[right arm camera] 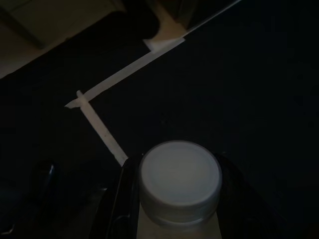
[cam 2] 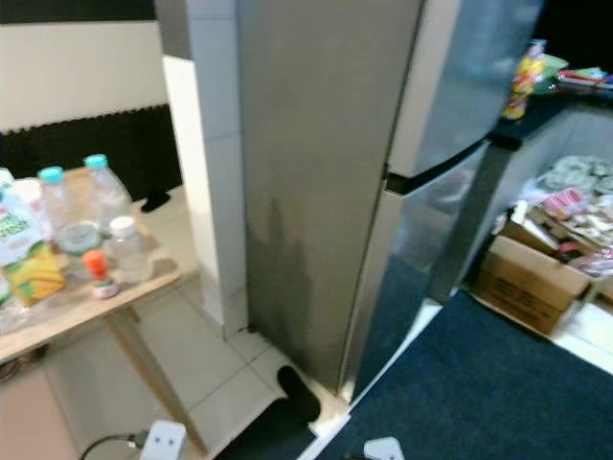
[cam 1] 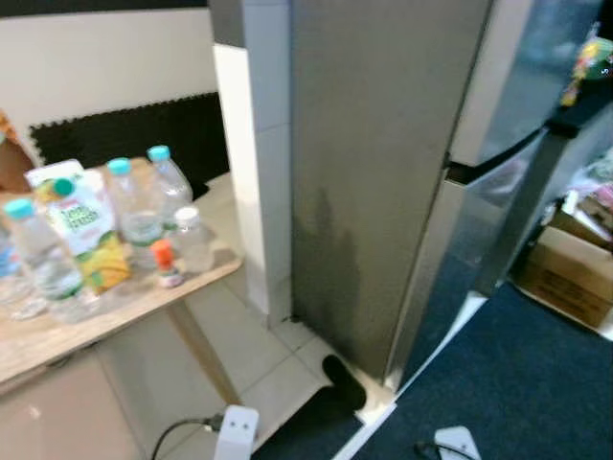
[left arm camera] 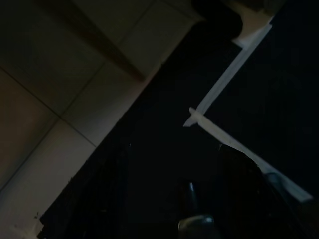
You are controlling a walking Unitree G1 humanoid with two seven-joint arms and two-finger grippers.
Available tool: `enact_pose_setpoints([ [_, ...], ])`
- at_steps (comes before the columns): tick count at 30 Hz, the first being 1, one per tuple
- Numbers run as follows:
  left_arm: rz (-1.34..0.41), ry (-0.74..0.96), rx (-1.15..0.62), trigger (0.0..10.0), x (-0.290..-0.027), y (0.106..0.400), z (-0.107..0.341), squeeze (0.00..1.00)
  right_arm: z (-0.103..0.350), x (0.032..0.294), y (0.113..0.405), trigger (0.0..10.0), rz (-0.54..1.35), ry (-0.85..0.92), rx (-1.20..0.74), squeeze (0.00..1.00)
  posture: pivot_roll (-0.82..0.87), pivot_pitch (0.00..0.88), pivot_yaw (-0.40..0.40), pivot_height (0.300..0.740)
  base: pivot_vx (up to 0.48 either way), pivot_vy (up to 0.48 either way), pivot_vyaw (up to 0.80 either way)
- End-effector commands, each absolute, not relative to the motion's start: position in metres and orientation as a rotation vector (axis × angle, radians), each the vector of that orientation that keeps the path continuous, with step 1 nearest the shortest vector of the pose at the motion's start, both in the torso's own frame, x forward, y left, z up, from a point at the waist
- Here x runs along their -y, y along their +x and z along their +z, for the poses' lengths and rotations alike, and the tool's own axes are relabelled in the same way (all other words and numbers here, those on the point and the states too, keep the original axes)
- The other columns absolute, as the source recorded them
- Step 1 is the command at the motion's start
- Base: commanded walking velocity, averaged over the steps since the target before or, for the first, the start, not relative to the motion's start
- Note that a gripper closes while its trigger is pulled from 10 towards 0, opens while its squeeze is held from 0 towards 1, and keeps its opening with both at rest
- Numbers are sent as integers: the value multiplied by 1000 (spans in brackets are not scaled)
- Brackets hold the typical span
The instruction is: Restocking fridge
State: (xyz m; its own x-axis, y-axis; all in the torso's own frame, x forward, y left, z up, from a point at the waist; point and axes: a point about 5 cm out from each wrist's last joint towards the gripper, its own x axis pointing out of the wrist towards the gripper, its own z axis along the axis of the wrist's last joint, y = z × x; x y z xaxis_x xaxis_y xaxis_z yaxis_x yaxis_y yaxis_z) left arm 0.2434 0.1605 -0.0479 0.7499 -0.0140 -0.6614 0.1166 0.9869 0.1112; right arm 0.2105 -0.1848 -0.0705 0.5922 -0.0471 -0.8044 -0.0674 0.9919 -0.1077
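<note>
My head views are evenly lit but softly blurred, with a dull sheen on the fridge [cam 1: 383, 172] side. Both my wrist views are very dark; pale floor tape [right arm camera: 114, 79] barely shows.

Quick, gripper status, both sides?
Left gripper: too dark to tell.
Right gripper: closed on a white-capped bottle.

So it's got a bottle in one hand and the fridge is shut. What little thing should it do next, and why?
Probably bring the free left arm up toward the fridge door to pull it open. The right gripper is shut on a white-capped bottle and hangs low over the dark carpet, and both fridge doors look closed, so nothing can go in yet. More bottles wait on the table.
</note>
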Motion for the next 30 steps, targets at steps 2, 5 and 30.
enact_pose_setpoints([
  [2,-66,141,-754,10000,-162,234,-54,0,-70,190,210,10000,0,-139,-935,0,-35,82,13,740,0,-352,0],
  [5,-65,141,-755,10000,-162,234,-54,0,-70,190,210,10000,-1,-140,-936,0,-37,83,12,740,0,-351,0],
  [30,-42,124,-758,10000,-165,234,-54,0,-70,189,210,10000,2,-139,-937,0,-37,84,14,740,0,-256,0],
])
